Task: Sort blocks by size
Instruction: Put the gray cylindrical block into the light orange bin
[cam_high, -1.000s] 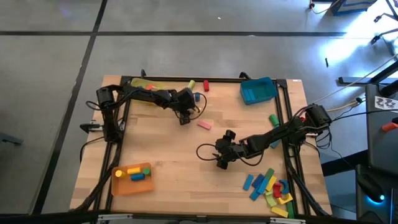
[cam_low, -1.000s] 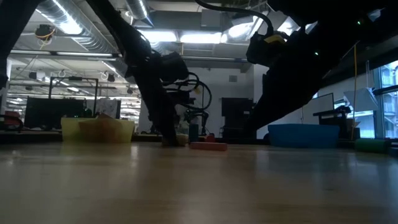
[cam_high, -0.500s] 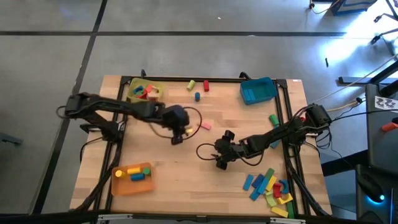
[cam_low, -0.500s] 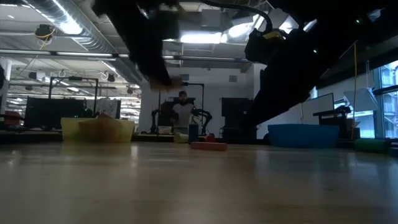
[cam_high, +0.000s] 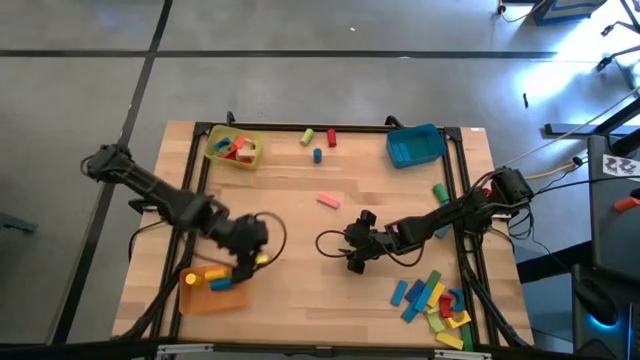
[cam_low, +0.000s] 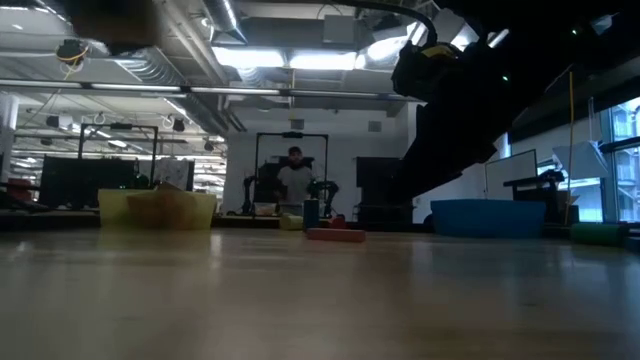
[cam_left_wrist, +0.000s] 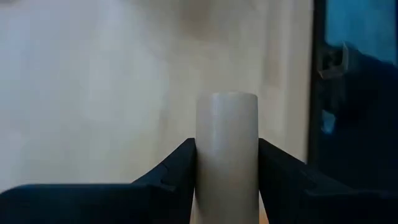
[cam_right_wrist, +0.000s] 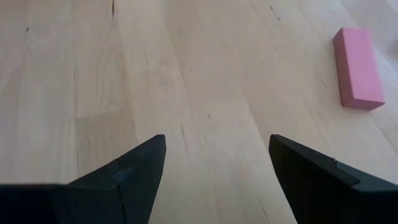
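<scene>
My left gripper (cam_high: 250, 262) (cam_left_wrist: 227, 149) is shut on a pale yellow cylinder block (cam_left_wrist: 227, 121) (cam_high: 260, 260). It hangs above the table by the right end of the orange tray (cam_high: 228, 298). My right gripper (cam_high: 352, 262) (cam_right_wrist: 217, 140) stands open over bare wood at mid-table with nothing between its fingers. A pink block (cam_high: 328, 200) (cam_right_wrist: 357, 68) lies flat on the table beyond it. Several blocks lie in a pile (cam_high: 435, 300) at the near right corner. My left gripper pinches the cylinder's curved sides (cam_left_wrist: 202, 158) between its two fingers. The cylinder lies along the fingers, and its rounded free end (cam_left_wrist: 227, 99) sticks out past the fingertips. The fingers slant down from the table's left. The cylinder is lifted clear of the table.
The orange tray holds two yellow blocks, a blue and a green block. A yellow tray (cam_high: 232, 148) with blocks stands at the far left, a blue tray (cam_high: 415, 145) at the far right. Three small blocks (cam_high: 317, 142) lie near the far edge, and a green one (cam_high: 440, 192) at the right.
My left gripper has swung from the far middle of the table toward the near and left edges, rising as it went and turning. It carries the cylinder, which has ended beside the orange tray. My right gripper has stayed in place.
</scene>
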